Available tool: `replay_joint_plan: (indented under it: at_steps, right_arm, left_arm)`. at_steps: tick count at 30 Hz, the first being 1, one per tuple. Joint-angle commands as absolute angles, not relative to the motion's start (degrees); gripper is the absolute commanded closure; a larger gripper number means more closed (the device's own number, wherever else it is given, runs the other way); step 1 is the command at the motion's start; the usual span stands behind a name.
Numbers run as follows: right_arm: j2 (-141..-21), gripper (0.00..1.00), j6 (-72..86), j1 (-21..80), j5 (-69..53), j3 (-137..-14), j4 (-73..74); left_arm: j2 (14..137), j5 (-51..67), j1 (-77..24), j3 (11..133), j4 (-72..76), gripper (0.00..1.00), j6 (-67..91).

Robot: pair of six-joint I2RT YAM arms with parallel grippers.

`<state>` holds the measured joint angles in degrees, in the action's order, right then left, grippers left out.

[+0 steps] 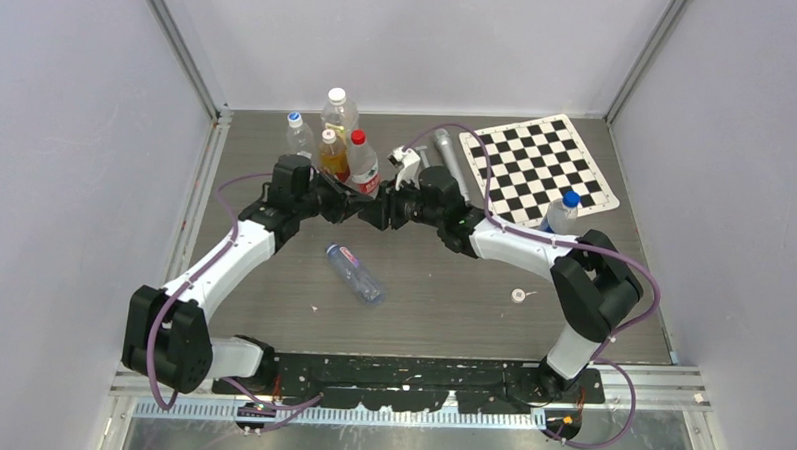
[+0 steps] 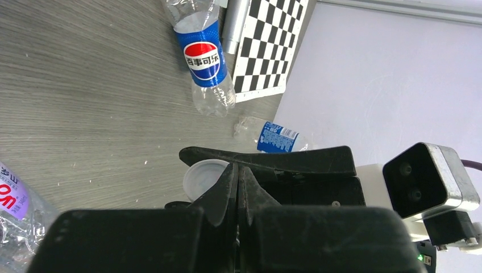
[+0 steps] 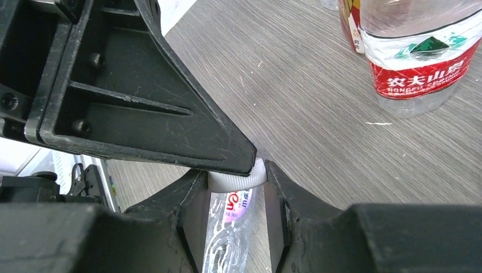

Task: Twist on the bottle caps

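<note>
My right gripper (image 3: 235, 172) is shut on a white bottle cap (image 3: 239, 181), held by its ribbed side above the table. In the left wrist view the same cap (image 2: 200, 177) shows just past my left gripper (image 2: 239, 169), whose fingers are pressed together with nothing between them; its finger lies over the cap's top. Both grippers meet at mid-table (image 1: 375, 210). A clear bottle (image 1: 355, 274) with a pink label lies on its side below them. A Pepsi-style bottle (image 2: 203, 60) and a blue-labelled bottle (image 2: 277, 137) are beyond. Another white cap (image 1: 518, 295) rests on the table at the right.
A checkerboard sheet (image 1: 537, 168) and a silver cylinder (image 1: 447, 155) lie at the back right. Near the back stand a red-capped bottle (image 1: 363, 166), an amber bottle (image 1: 330, 155) and two clear bottles (image 1: 300, 134). Grey walls close in both sides.
</note>
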<state>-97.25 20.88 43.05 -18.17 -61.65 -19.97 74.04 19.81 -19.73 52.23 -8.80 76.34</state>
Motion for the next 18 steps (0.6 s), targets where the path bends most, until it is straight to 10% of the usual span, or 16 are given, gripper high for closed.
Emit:
replay_joint_plan:
  at_steps: [1,7,18]
  right_arm:
    - [-95.94,0.66,17.43,43.24,-18.02,-64.69,-18.71]
    - [-94.13,0.86,15.08,43.24,-17.36,-64.37,-13.38]
    - [-92.30,0.97,9.27,43.24,-9.47,-72.56,26.14]
  left_arm:
    - [74.33,23.11,-20.12,52.21,-7.12,1.00,75.92]
    - [74.41,22.06,-20.04,53.91,-9.83,0.90,72.23]
    - [71.47,9.40,-20.04,60.92,-24.51,0.24,53.43]
